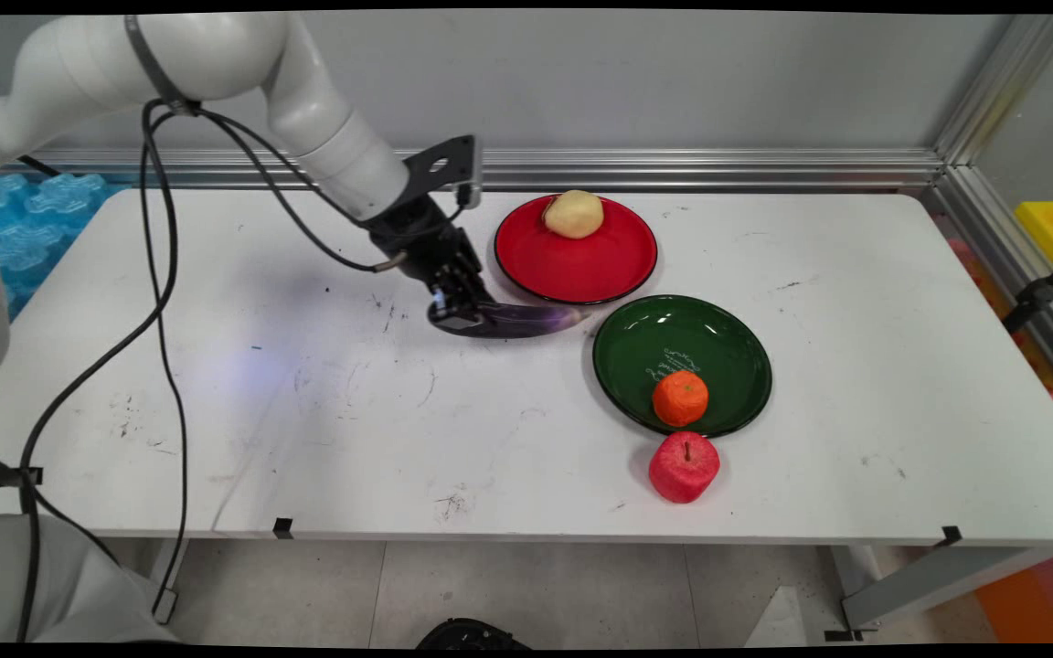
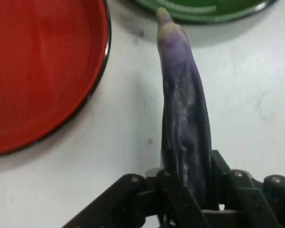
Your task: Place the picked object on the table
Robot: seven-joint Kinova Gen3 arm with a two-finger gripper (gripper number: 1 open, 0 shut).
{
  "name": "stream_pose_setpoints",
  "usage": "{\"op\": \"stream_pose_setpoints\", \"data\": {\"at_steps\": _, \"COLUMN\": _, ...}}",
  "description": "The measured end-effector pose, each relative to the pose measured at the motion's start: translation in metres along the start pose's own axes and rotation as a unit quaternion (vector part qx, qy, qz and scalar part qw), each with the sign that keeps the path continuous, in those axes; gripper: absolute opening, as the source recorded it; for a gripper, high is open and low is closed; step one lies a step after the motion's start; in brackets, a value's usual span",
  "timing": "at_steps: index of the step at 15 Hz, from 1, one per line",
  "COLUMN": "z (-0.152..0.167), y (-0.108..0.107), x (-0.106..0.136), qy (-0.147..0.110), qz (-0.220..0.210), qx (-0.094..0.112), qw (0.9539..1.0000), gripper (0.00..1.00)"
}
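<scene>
left of the plates, gripper point(image 1: 459, 306) clamps eggplant point(image 1: 526, 320) pointing right.

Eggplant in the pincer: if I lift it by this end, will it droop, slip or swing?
The eggplant looks like a firm, gently curved piece, so it probably won't droop. The pincer grips only its thick end, leaving most of its length beyond the fingers, so it may pivot or sag in the grip. Its skin looks glossy, so it might slip.

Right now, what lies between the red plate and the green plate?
The eggplant's pale tip points into the gap between red plate and green plate; otherwise bare table, seen in both views.
</scene>
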Motion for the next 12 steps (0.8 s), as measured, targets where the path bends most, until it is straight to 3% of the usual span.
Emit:
{"op": "stream_pose_setpoints", "data": {"at_steps": 8, "z": 0.001, "y": -0.007, "x": -0.039, "qy": -0.019, "qz": -0.011, "qx": 0.006, "qw": 0.9997, "gripper": 0.0}}
{"op": "stream_pose_setpoints", "data": {"at_steps": 12, "z": 0.006, "y": -0.008, "x": -0.046, "qy": -0.019, "qz": -0.017, "qx": 0.008, "qw": 0.9997, "gripper": 0.0}}
